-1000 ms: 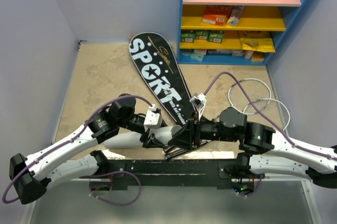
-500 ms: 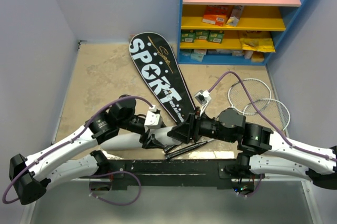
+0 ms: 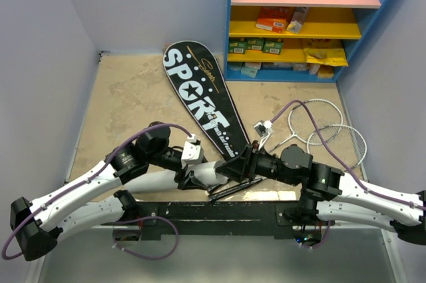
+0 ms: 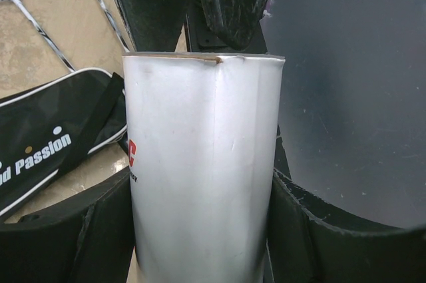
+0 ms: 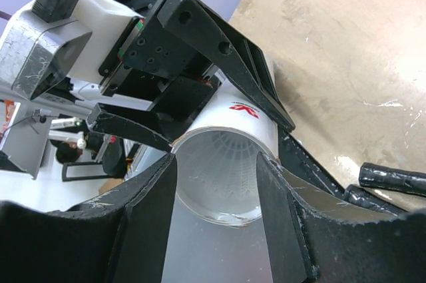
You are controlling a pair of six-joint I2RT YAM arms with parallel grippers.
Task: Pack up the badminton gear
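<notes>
A long white tube [image 3: 212,173] lies across the front, with my left gripper [image 3: 198,176] shut on its body [image 4: 203,163]. My right gripper [image 3: 245,163] faces the tube's open mouth [image 5: 256,120], its jaws apart with one finger on each side of the rim [image 5: 216,163]. A white feathered shuttlecock [image 5: 226,166] shows deep inside the tube. The black bag lettered SPORT [image 3: 200,96] lies behind both grippers. Two silver-framed rackets [image 3: 318,122] lie to the right, their black handles [image 3: 234,188] running under my right gripper.
A blue shelf unit [image 3: 299,23] with boxes and rolls stands at the back right. Purple walls close in both sides. The arms' black base rail [image 3: 213,216] runs along the near edge.
My right gripper has opened a little wider and its wrist has swung right and lower at the tube's mouth. The left gripper and tube have stayed put.
</notes>
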